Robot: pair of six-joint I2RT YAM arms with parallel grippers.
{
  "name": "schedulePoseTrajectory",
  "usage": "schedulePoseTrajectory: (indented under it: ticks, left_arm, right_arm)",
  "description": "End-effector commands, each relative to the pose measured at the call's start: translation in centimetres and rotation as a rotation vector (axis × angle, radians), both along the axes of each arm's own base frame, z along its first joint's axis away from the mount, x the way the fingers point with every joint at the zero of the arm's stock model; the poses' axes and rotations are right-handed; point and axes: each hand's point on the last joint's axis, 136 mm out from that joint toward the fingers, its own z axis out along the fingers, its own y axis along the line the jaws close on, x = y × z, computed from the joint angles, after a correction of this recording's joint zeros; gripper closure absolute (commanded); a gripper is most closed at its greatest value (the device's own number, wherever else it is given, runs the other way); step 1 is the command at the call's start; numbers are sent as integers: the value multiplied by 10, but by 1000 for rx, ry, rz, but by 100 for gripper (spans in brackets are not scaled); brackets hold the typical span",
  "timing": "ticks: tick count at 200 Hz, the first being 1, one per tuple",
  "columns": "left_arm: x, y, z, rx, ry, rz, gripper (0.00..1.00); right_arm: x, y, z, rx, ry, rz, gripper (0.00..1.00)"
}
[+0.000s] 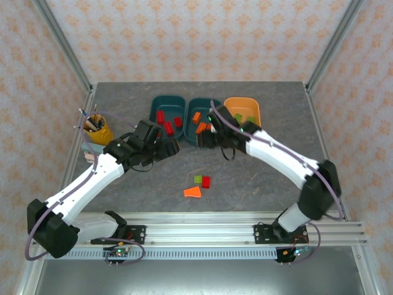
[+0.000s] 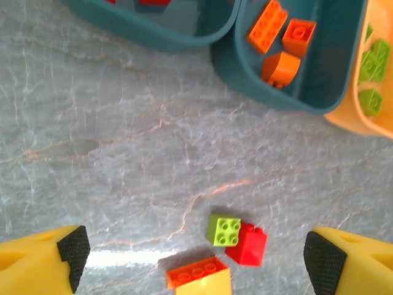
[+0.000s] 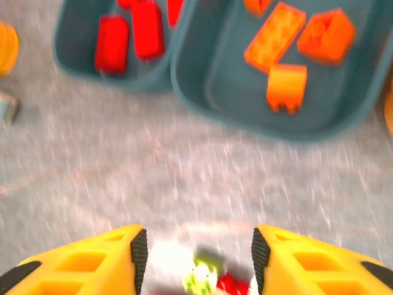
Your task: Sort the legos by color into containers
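Orange, red and green sit mostly separated at the far side of the desk (image 1: 153,184). The left teal tray (image 1: 169,97) holds red bricks (image 1: 168,127), the middle teal tray (image 1: 199,100) holds orange bricks (image 1: 196,116), and the orange tray (image 1: 242,99) holds green bricks (image 1: 250,118).

Loose on the desk: green brick (image 1: 198,179) touching red brick (image 1: 206,181), with the orange wedge (image 1: 193,192) just beside them. Judgement: three pieces short of done.

Left jaws: wide open, empty, high above the desk by the left teal tray's near edge. In the left wrist view the pads (image 2: 72,253) stand well to either side of all three pieces. Judgement: not yet lined up for a pick, and the pieces huddle, so closing on one may shove its neighbours.

Right jaws: fingers (image 3: 138,252) apart with the loose bricks on the desk below showing between them, so part open and holding nothing. The top view places them at the near rim of the middle teal tray, a spot suited to dropping orange pieces.

View notes:
- The top view gives the whole layout, both arms and the cup of pens (image 1: 97,129).
- The left wrist view resolves the studs and the green-to-red contact.
- The right wrist view is blurred. Tray contents read clearly there, and the loose green and red bricks are smears at its bottom edge.
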Motion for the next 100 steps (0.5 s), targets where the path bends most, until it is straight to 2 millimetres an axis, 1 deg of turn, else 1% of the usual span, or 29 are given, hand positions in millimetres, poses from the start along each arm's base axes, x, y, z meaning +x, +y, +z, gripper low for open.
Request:
schedulePoseTrajectory:
  ticks: [1,16,20,26,29,34,59,75,90,100]
  left_arm:
    - [-24,-8,-20,45,84,-91,8]
    - [-27,-23,-26,62,104,-128,10]
    - [-28,-28,-28,66,109,-140,10]
    - [-28,-36,-30,75,116,-156,11]
    - [-28,-40,-31,80,120,-162,11]
    - [-29,-46,-33,90,128,-176,13]
    - [-30,-82,-39,150,143,-247,17]
    - [-32,-100,-44,209,162,-282,20]
    - [-33,-117,-50,247,171,-318,22]
    - [-33,-128,-55,258,173,-344,23]
  right_arm:
    - [-42,-32,-22,-108,-8,34,45]
    - [-75,-51,-39,-154,28,48,42]
    - [-81,-56,-40,-163,29,47,42]
    - [-90,-62,-47,-180,45,43,41]
    - [-94,-66,-43,-169,37,38,40]
    - [-99,-71,-44,-166,39,33,40]
    - [-118,-94,-42,-154,49,-12,40]
    - [-126,-106,-40,-150,56,-37,40]
    - [-134,-112,-37,-137,67,-49,40]
    - [-138,-112,-34,-113,74,-49,40]
